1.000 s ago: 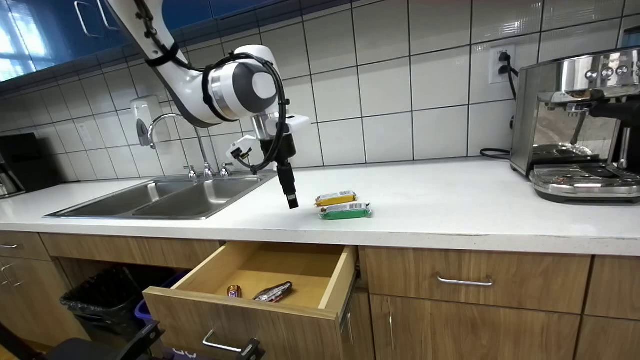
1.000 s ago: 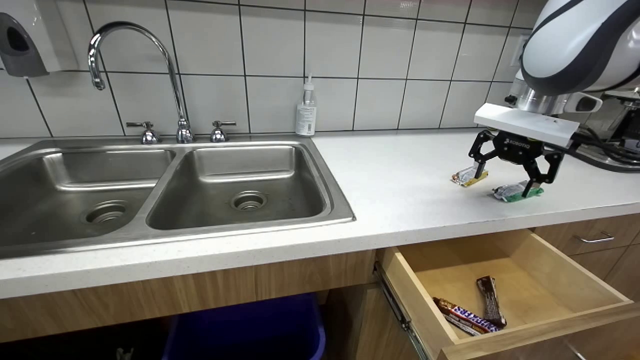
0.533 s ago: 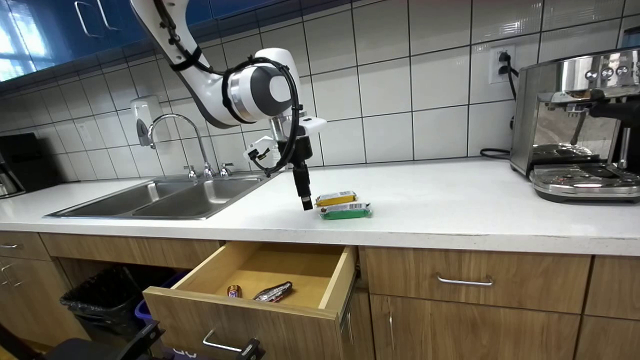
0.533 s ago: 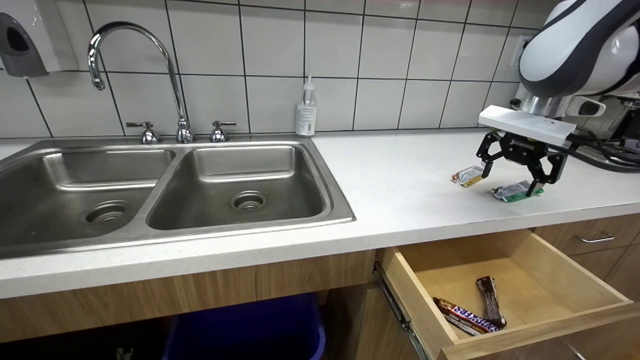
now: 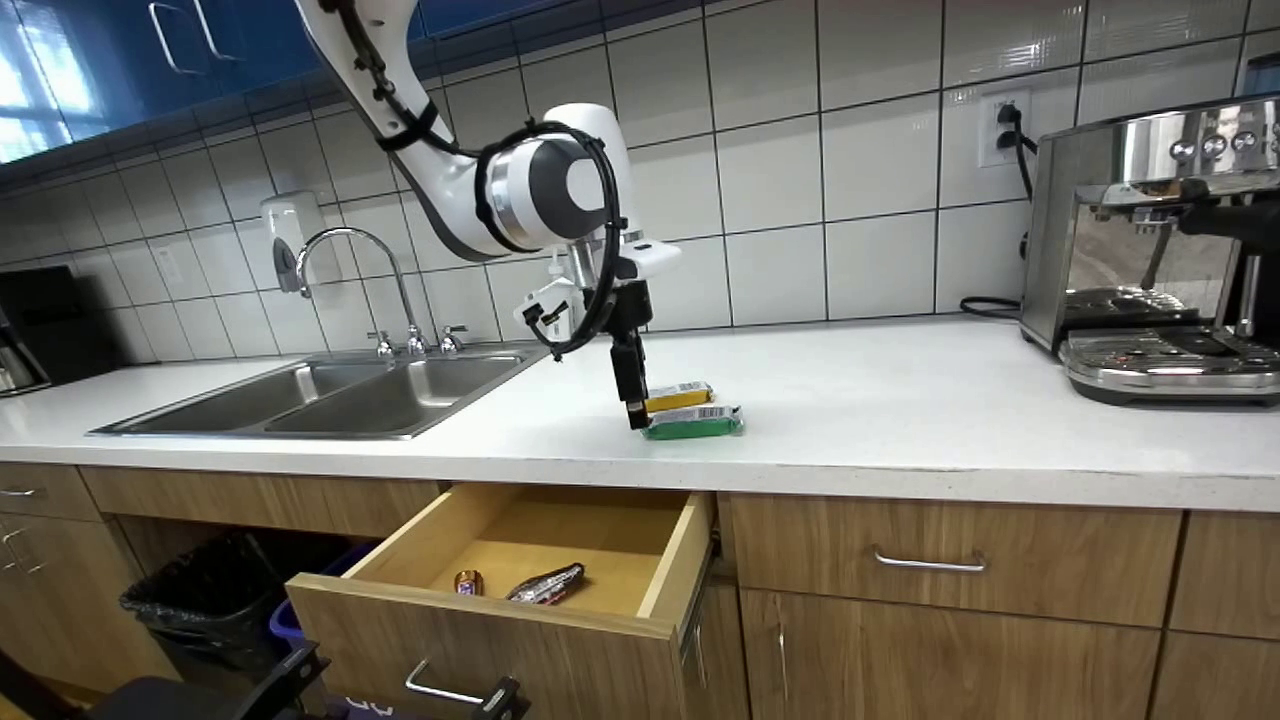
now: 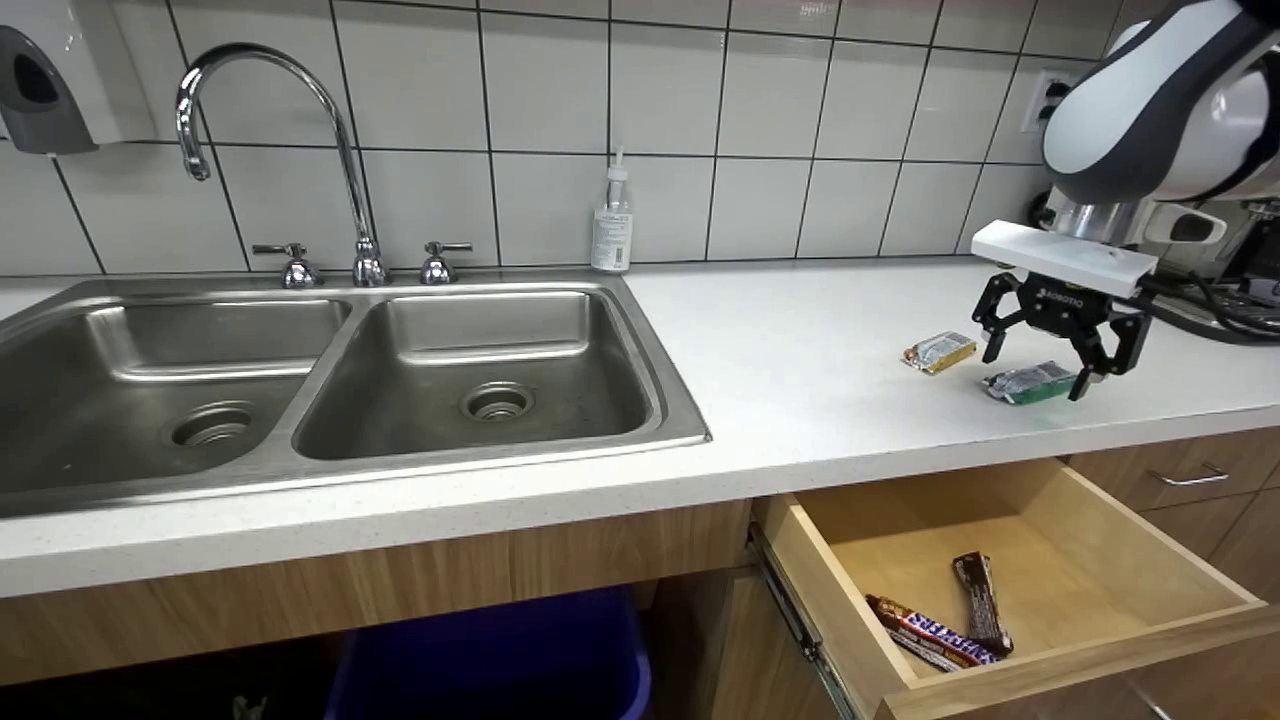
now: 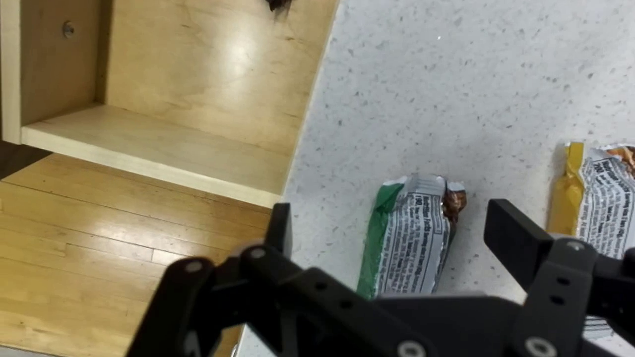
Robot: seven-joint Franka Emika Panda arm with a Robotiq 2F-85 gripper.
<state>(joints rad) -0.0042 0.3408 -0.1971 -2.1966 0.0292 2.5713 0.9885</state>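
Note:
My gripper (image 7: 392, 223) is open and empty, pointing down over the counter. A bar in a green and silver wrapper (image 7: 412, 238) lies between its fingers in the wrist view, with a gap on both sides; the palm hides its near end. The green bar shows in both exterior views (image 5: 695, 424) (image 6: 1028, 383), and the gripper's fingers overlap its end (image 5: 638, 418) (image 6: 1034, 374). They do not touch the counter. A yellow and silver bar (image 6: 940, 352) lies beside it, further back, outside the fingers; it also shows in the wrist view (image 7: 607, 198).
A drawer (image 5: 480, 640) stands open below the counter edge, with a Snickers bar (image 6: 930, 630) and a dark wrapped bar (image 6: 980, 600) inside. A sink (image 6: 690, 425), a tap (image 6: 350, 180), a pump bottle (image 6: 612, 225) and an espresso machine (image 5: 1050, 230) stand around.
The arm has moved toward the bars, rightward in both exterior views, and a little lower. The gripper stays open. The bars and drawer have not moved.

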